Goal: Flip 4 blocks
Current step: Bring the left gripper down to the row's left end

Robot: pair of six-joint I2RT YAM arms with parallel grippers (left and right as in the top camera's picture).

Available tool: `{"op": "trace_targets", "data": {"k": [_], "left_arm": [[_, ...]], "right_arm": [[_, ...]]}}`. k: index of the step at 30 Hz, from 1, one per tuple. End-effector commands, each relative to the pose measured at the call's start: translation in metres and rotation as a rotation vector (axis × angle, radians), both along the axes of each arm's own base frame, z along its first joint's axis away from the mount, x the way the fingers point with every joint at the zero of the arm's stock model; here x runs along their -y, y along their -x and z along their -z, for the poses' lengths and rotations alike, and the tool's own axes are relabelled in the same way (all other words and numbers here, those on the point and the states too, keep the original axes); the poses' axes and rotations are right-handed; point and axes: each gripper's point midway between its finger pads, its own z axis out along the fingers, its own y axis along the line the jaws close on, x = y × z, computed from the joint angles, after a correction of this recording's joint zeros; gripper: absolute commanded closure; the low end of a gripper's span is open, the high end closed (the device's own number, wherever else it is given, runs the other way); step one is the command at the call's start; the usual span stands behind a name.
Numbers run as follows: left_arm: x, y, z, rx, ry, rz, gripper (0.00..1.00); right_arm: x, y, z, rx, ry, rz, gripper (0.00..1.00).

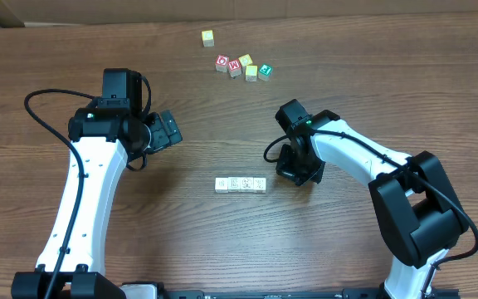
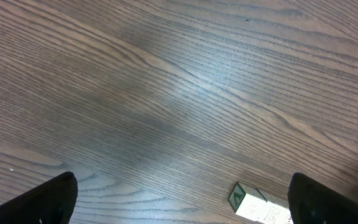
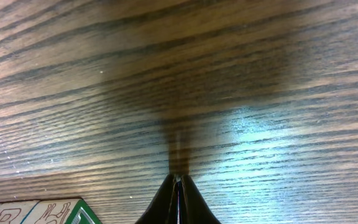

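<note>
- Four blocks (image 1: 241,184) lie in a row at mid-frame, just left of the right gripper (image 1: 292,169), its fingers pressed together.
- Left gripper (image 1: 170,129) is spread wide, upper left, apart.
- Coloured cubes (image 1: 243,66) lie mostly close together, near the top edge.

I see left arm (image 1: 85,191), right arm (image 1: 351,149): white shells, black joints | black cables (image 1: 36,104) at their 9 o'clock | green lights (image 1: 90,115)

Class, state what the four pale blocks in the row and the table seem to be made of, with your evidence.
Blocks: probably wood, matte cream faces with printed marks. Table: wood or wood-look laminate; dark grain lines, soft glare suggests a smooth finish.
</note>
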Motion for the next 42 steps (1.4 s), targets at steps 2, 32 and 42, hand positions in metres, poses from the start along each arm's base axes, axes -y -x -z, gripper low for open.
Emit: {"op": "trace_targets", "data": {"k": [2, 32, 42], "left_arm": [[-0.001, -0.004, -0.004, 0.017, 0.0, 0.0, 0.0], [0.052, 0.064, 0.069, -0.265, 0.087, 0.213, 0.96], [0.076, 0.057, 0.095, -0.299, 0.038, 0.287, 0.96]], "right_arm": [[-0.002, -0.007, -0.013, 0.042, -0.008, -0.017, 0.96], [0.002, 0.001, -0.011, 0.012, 0.008, -0.017, 0.96], [0.003, 0.002, -0.011, 0.006, 0.011, -0.017, 0.96]]}}
